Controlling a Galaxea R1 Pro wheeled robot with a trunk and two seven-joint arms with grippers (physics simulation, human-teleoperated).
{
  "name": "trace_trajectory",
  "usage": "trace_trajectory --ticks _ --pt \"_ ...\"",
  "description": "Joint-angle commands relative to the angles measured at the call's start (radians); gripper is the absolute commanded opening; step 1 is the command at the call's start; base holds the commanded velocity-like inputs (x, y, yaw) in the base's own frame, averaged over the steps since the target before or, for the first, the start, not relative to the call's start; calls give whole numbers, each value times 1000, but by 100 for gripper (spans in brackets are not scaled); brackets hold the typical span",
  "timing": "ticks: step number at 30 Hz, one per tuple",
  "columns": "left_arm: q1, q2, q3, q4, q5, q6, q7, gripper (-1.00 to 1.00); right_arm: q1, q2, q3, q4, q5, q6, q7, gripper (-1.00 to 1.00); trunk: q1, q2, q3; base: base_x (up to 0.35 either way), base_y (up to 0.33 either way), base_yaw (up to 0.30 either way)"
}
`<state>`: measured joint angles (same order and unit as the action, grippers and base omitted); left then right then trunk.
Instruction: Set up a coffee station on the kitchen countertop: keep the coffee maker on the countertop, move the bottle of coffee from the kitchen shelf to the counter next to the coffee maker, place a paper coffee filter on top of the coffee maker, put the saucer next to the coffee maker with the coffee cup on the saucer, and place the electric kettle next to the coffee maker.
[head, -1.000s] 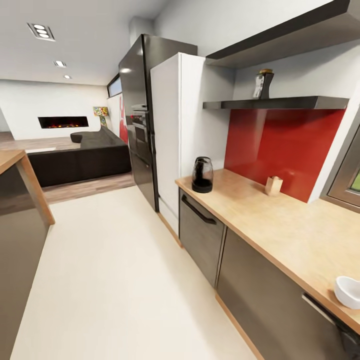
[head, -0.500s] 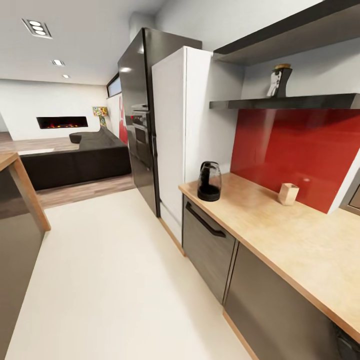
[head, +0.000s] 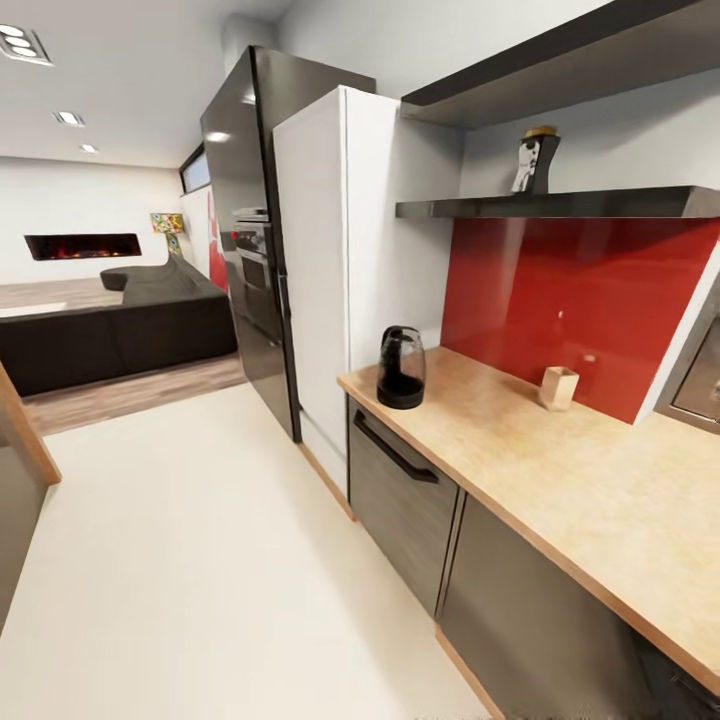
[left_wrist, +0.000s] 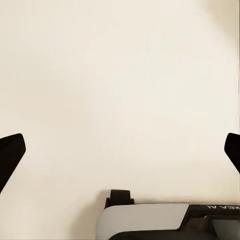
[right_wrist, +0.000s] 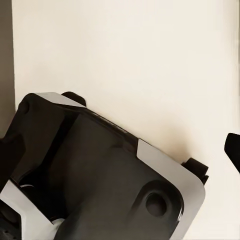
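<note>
The electric kettle (head: 401, 368) stands at the far end of the kitchen countertop (head: 560, 480), near its front edge. High on the right wall, the bottle of coffee (head: 533, 160) sits on the black kitchen shelf (head: 600, 203). The coffee maker, paper filter, saucer and cup are out of view. In the left wrist view my left gripper (left_wrist: 120, 150) is open over bare cream floor, with one dark fingertip (left_wrist: 10, 155) at each side edge. My right gripper (right_wrist: 120, 152) is open too; one fingertip (right_wrist: 233, 147) shows at the edge, above my own base (right_wrist: 100, 180).
A small tan wooden box (head: 558, 387) stands against the red backsplash (head: 570, 300). A white tall cabinet (head: 330, 280) and a black oven tower (head: 245, 230) end the counter run. A wooden island corner (head: 20, 440) juts in at left. A dark sofa (head: 120, 330) lies beyond the cream floor (head: 200, 560).
The head camera has turned and moved along the counter, so the whole picture has shifted. A white bowl at the near counter edge has left the picture. Kettle, bottle and box stay put.
</note>
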<state>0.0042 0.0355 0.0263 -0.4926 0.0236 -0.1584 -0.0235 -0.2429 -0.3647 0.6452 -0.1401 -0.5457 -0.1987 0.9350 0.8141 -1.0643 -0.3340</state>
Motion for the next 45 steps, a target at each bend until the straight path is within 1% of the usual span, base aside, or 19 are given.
trace_trajectory --ticks 1,11,15,28,45 --pt "0 0 2 -1 2 -1 -2 100 -1 0 8 1 -5 -7 1 100 0 -1 -1 6 3 -257" --pt "0 0 1 -1 2 -1 -3 100 -1 0 8 1 -5 -7 1 100 0 -1 -1 2 1 -257" --pt "0 0 1 -1 2 -1 -3 100 -1 0 8 1 -5 -7 1 100 0 -1 -1 2 47 -107" --pt "0 0 1 -1 2 -1 -3 100 -1 -2 7 1 -5 -6 2 100 0 -1 -1 82 259 -25" --pt "0 0 1 -1 2 -1 -3 100 -1 -2 7 1 -5 -5 3 100 0 -1 -1 10 20 -257"
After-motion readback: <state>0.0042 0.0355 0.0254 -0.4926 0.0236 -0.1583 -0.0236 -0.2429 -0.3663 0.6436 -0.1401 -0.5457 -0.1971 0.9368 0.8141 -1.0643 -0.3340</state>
